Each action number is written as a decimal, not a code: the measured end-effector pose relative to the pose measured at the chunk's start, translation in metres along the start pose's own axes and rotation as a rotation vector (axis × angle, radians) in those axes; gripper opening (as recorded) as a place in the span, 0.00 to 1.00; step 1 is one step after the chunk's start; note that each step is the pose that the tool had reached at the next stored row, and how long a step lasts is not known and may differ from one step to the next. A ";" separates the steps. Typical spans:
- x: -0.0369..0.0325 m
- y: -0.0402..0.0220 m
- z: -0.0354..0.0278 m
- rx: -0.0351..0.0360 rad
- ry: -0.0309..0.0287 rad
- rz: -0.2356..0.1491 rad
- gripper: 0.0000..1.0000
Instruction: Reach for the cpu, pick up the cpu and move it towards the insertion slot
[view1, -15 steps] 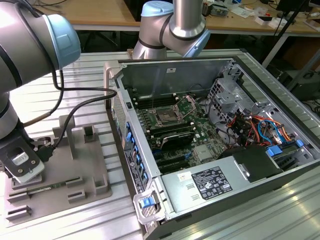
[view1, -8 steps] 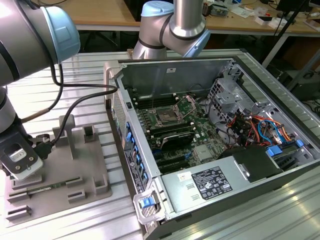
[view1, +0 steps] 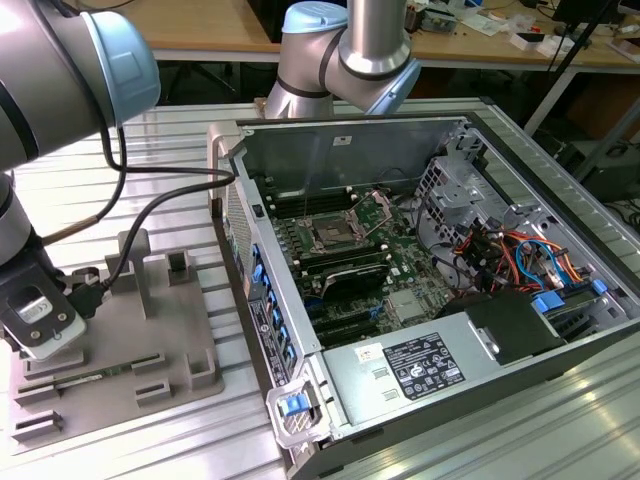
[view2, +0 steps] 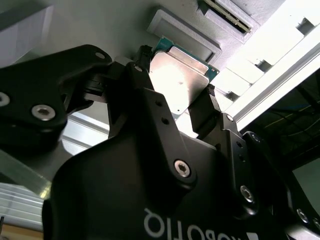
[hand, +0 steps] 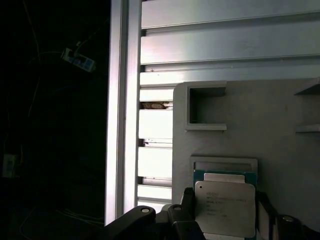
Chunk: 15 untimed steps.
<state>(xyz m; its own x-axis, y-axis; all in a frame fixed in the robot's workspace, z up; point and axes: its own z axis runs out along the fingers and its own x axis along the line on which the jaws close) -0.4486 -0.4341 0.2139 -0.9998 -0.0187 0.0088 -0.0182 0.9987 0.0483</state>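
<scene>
The cpu (hand: 225, 209) is a flat silvery square chip with a green rim (view2: 181, 80). My gripper (hand: 225, 211) is shut on it, with one black finger (view2: 142, 57) on each of two opposite edges (view2: 210, 97). The chip sits at or just over a shallow rectangular recess (hand: 223, 164) of the grey tray (view1: 150, 385); I cannot tell if it touches. In the exterior view my wrist (view1: 40, 318) hangs over the tray's end at the exterior view's left. The insertion slot (view1: 328, 237) is a dark square socket on the green motherboard inside the open computer case, well off towards the exterior view's right.
The case's metal side wall (view1: 245, 270) stands between the tray and the motherboard. A long green memory stick (view1: 75, 381) lies on the tray, and grey posts (view1: 135, 265) rise from it. A black cable (view1: 150, 215) runs from my wrist. The table's aluminium edge (hand: 122, 125) is close by.
</scene>
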 end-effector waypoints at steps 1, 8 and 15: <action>0.0000 0.0000 -0.0003 -0.0002 -0.0003 0.000 0.55; 0.0000 0.0002 -0.0047 -0.0001 -0.0002 0.000 0.55; 0.0001 0.0004 -0.0092 -0.0001 -0.0002 0.000 0.55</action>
<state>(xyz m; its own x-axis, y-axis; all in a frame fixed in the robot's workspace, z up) -0.4486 -0.4341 0.2231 -0.9998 -0.0187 0.0086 -0.0183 0.9987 0.0484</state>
